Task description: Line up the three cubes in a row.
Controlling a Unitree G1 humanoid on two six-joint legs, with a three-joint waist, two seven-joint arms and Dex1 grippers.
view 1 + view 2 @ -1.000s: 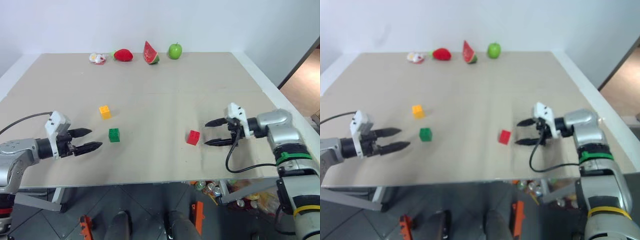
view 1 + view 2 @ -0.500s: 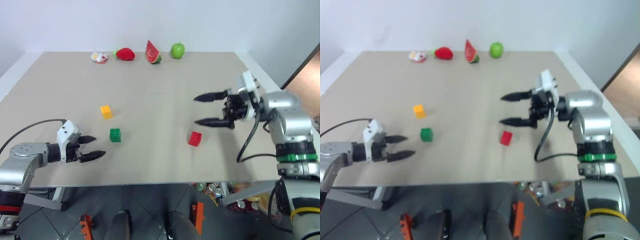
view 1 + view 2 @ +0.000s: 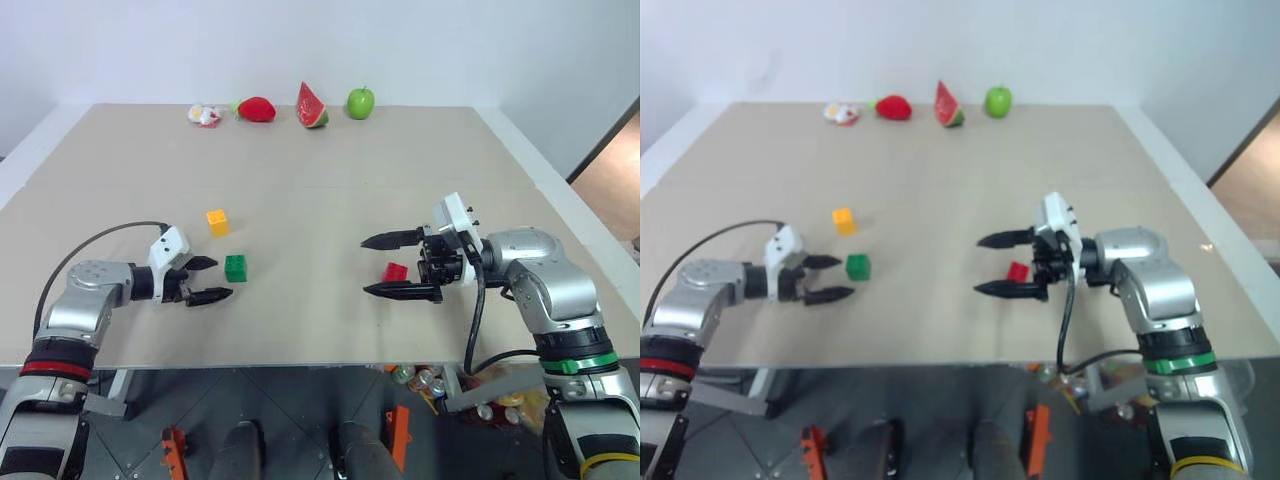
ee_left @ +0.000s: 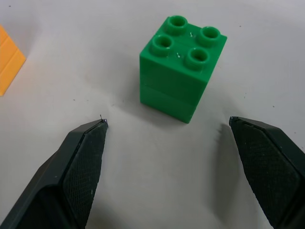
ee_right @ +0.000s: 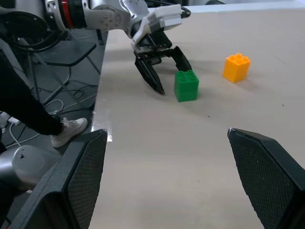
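Our left gripper gapes wide, empty, green cube just ahead between its fingertips, yellow-orange cube beyond. Our right gripper hangs wide open, holding nothing, red cube just behind its fingers.

Two black fingers of the right claw are seen standing wide apart, with nothing between them but bare bench. Farther across the bench, the left claw is seen open, its tips pointed down toward the surface just beside the green cube. The yellow-orange cube is set a little apart from the green one, studs up. Beyond the bench edge, a person's dark trouser leg and white shoe are seen on the floor among cables.
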